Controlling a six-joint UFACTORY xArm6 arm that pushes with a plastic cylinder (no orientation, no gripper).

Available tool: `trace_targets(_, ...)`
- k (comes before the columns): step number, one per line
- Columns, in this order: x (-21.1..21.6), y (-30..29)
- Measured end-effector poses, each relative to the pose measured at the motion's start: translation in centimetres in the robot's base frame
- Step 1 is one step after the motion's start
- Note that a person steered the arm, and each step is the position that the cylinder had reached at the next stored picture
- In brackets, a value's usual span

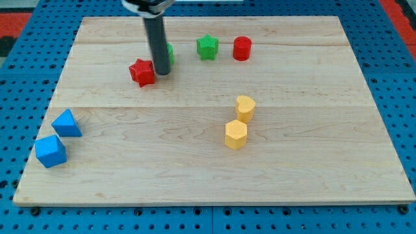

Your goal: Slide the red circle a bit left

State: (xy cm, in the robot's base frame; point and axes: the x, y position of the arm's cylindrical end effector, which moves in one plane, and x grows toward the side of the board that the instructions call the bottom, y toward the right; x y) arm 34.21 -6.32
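Note:
The red circle stands upright near the view's top, right of centre. A green star sits just left of it, apart from it. My rod comes down from the view's top and my tip rests on the board well left of the red circle. The tip is beside the right edge of a red star. A green block is mostly hidden behind the rod, so its shape cannot be made out.
A yellow heart and a yellow hexagon sit close together right of centre. A blue triangle and a blue cube-like block lie at the view's lower left. The wooden board rests on blue pegboard.

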Motion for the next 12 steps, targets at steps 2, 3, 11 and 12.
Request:
trace_targets(2, 6.3, -12.4)
trace_targets(3, 8.9, -15.6)
trace_targets(11, 6.2, 2.3)
trace_targets(12, 2.5, 12.9)
